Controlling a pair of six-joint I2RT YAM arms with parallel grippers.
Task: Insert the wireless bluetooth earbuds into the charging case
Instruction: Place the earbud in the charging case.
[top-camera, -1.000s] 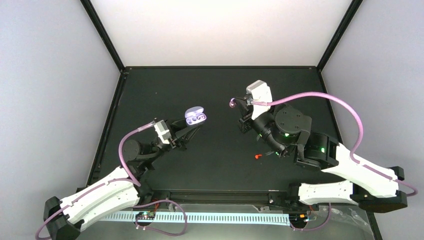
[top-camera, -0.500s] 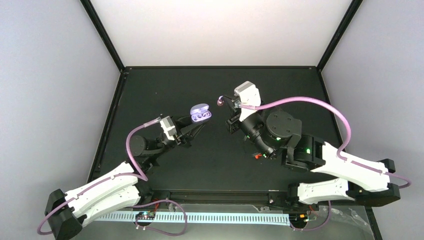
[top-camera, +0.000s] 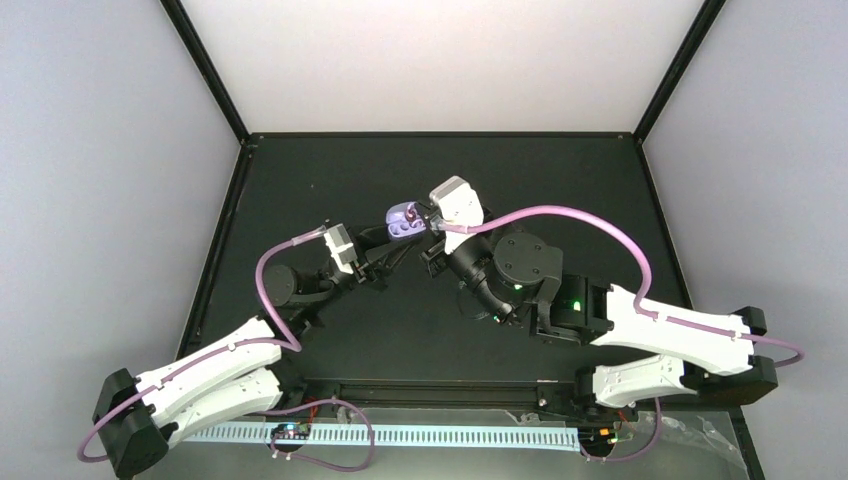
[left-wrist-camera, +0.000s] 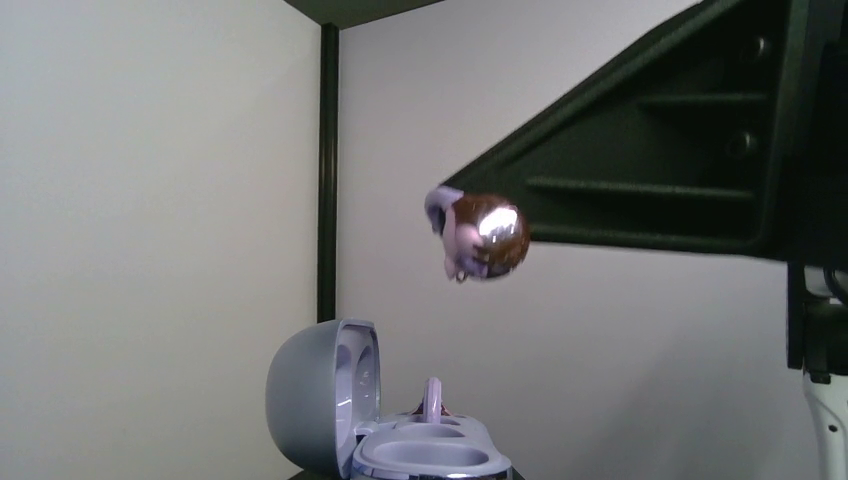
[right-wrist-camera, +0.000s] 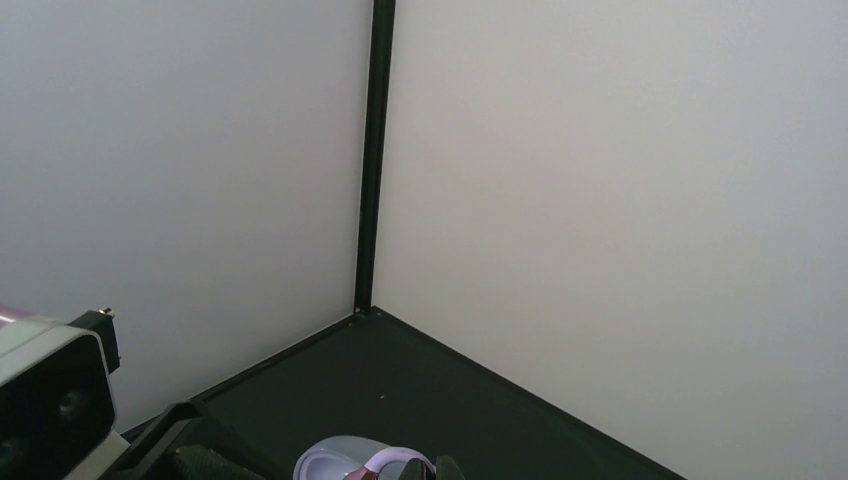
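Evidently both arms met over the middle of the table (top-camera: 300, 180) so the insertion could be done in the air.

- Left gripper (top-camera: 393, 238): closed on the case (left-wrist-camera: 425, 455) and holding it clear of the surface. Its fingers themselves were out of sight in the left wrist view, so the grip was judged from the top view. The case sat level with its wells facing up and the lid (left-wrist-camera: 315, 395) swung back upright on the left. That pose left the mouth open from above and from the right, the side the other arm came from.
- Right gripper (top-camera: 430, 224): pinched on a bud (left-wrist-camera: 480, 235) at the very fingertips. The bud hung above the case and slightly right of it, apart from it and not touching. A tip grip probably let the bud reach a well without the fingers fouling the lid.
- A thin pale stem (left-wrist-camera: 432, 395) stood up from the far well. This was probably the other bud, already seated, though it was too small to confirm. The near well looked vacant.
- Right wrist view: only the lid edge and a purple curve showed at the bottom, so it was of little use for alignment.

Judgement: one bud remained to be placed. The next move called for a short descent with the bud's orientation matched to the free well.
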